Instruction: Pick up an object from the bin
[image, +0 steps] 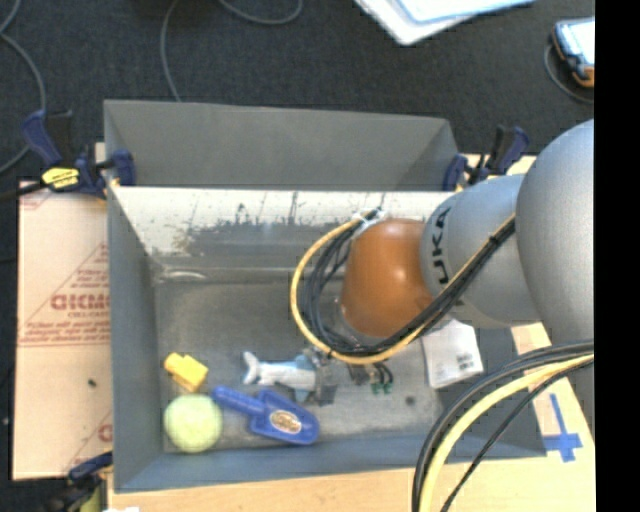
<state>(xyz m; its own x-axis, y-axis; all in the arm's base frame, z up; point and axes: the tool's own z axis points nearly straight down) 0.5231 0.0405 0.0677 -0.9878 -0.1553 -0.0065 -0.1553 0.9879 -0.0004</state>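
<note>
white toy (277, 374) just beside end effector (326, 386)

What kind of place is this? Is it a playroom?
Probably a robot lab, not a playroom: a big grey robot arm reaches into a metal bin holding a green ball, a yellow block and other small toys.

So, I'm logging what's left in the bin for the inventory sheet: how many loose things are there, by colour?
Yellow: 1, block
Pale green: 1, ball
Blue: 1, scoop-like tool
White and blue: 1, toy
White: 1, printed card
Total: 5
</note>
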